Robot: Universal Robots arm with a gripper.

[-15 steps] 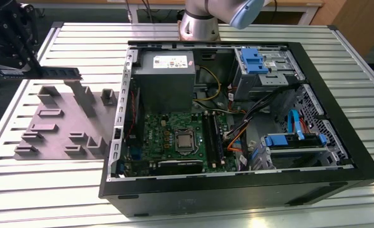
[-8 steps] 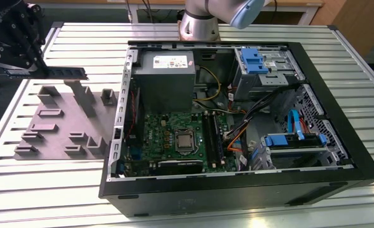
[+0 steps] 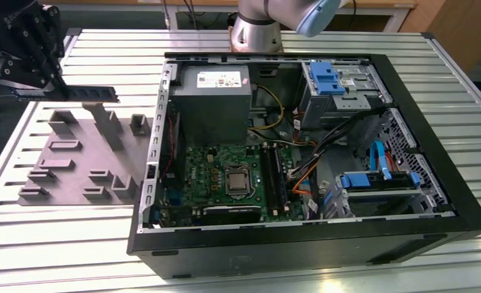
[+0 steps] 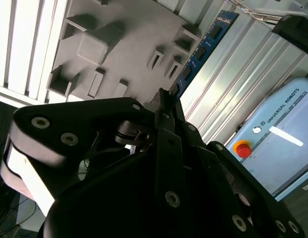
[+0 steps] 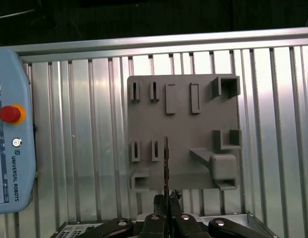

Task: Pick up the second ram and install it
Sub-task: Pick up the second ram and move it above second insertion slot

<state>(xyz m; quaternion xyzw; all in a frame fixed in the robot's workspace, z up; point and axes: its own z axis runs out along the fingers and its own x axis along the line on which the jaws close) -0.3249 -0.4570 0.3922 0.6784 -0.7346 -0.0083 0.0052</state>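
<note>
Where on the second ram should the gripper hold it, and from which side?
By the middle of one long edge, clamping its two flat faces, coming in from above. The second ram is thin and flat, so the faces give parallel surfaces. The gripper holds it this way.

The second ram is smooth circuit board; the table, ribbed shiny metal.

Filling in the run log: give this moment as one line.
gripper: shut on second ram | ram: held above grey holder plate | computer case: open, on the exterior view's right
</note>
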